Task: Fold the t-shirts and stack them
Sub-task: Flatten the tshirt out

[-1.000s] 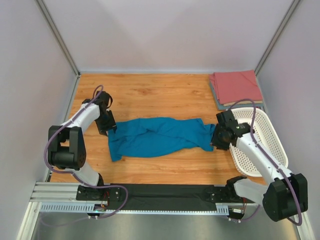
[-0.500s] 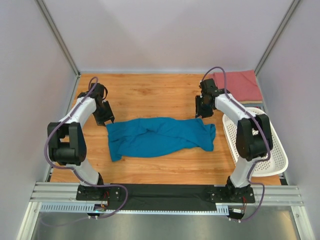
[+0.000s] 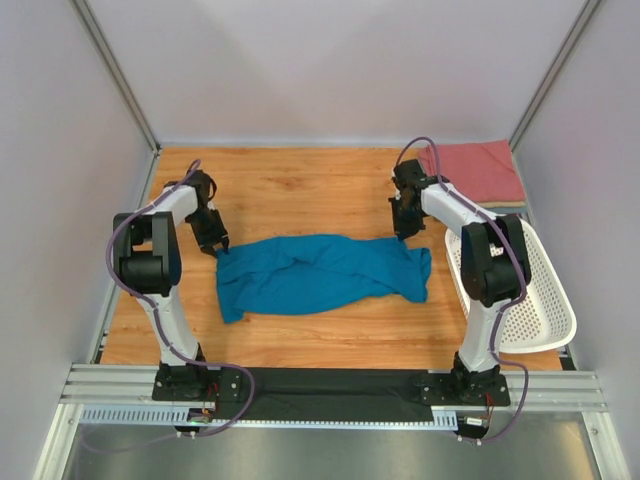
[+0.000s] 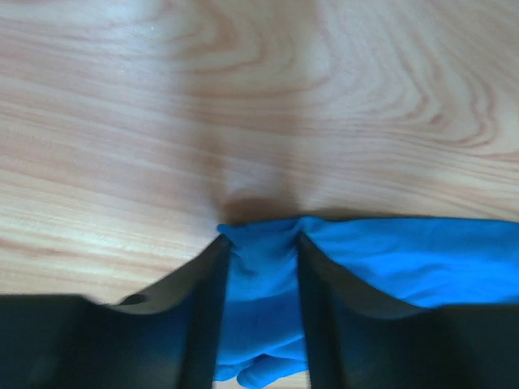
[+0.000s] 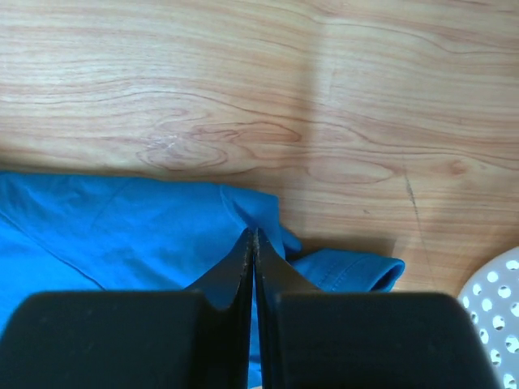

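Note:
A teal-blue t-shirt (image 3: 320,275) lies crumpled across the middle of the wooden table. My left gripper (image 3: 220,248) is at its far left corner. In the left wrist view the gripper (image 4: 259,240) stands open, and bunched blue cloth (image 4: 261,284) fills the gap between the fingers. My right gripper (image 3: 402,234) is at the shirt's far right edge. In the right wrist view it (image 5: 254,232) is shut, with its tips pinching a raised fold of the shirt (image 5: 146,235). A folded salmon-red t-shirt (image 3: 475,172) lies at the back right corner.
A white perforated basket (image 3: 545,300) stands at the right edge of the table, beside the right arm. Pale walls close in the left, back and right sides. A black mat (image 3: 330,385) runs along the near edge between the arm bases.
The right arm swung from beside the basket to the shirt's far right edge, and its gripper shut there. The left gripper moved across and down onto the corner.

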{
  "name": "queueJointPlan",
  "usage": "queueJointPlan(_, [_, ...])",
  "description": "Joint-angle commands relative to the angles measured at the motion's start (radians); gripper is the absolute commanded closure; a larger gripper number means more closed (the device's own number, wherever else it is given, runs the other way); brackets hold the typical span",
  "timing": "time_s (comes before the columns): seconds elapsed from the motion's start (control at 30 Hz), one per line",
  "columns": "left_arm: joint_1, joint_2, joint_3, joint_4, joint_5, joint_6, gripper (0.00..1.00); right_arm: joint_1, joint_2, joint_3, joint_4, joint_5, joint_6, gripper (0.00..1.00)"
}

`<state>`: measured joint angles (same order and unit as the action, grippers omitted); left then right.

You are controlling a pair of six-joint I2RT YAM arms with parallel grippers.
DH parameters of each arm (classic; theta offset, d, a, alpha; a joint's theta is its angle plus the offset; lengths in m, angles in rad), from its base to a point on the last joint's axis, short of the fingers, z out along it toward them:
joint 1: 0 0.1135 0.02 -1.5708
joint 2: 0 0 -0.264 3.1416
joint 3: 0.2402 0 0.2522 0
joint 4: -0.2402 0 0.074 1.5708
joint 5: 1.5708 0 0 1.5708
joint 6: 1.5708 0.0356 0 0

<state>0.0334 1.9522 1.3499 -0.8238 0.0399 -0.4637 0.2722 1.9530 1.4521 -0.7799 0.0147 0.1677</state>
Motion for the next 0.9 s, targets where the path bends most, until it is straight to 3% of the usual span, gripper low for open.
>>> queueJointPlan(0.0, [0.002,0.036,0.038,0.011,0.055,0.023,0.60,-0.007,-0.016,0.039,-0.002,0.063,0.003,1.00])
queueJointPlan(0.03, [0.002,0.036,0.040,0.014,0.061,0.025,0.68,-0.007,-0.035,0.042,-0.001,0.070,0.006,1.00])
queueJointPlan(0.07, [0.002,0.034,0.041,0.015,0.067,0.028,0.85,-0.007,-0.045,0.045,0.001,0.086,0.009,1.00])
queueJointPlan(0.17, [0.002,0.027,0.055,0.002,0.063,0.036,1.00,-0.007,-0.092,0.063,-0.015,0.114,0.021,1.00])
queueJointPlan(0.57, [0.002,-0.159,0.069,-0.052,-0.077,0.019,1.00,-0.008,-0.405,0.010,-0.084,0.151,0.052,1.00])
queueJointPlan(0.77, [0.002,-0.213,0.016,-0.032,-0.072,0.019,1.00,-0.008,-0.555,-0.134,-0.018,0.105,0.055,1.00])
queueJointPlan(0.83, [0.002,-0.214,0.002,-0.020,-0.051,0.020,1.00,-0.010,-0.534,-0.154,0.005,0.070,0.049,0.93])
queueJointPlan(0.87, [0.002,-0.208,-0.003,-0.015,-0.046,0.020,1.00,-0.013,-0.514,-0.159,0.036,0.012,0.044,0.80])
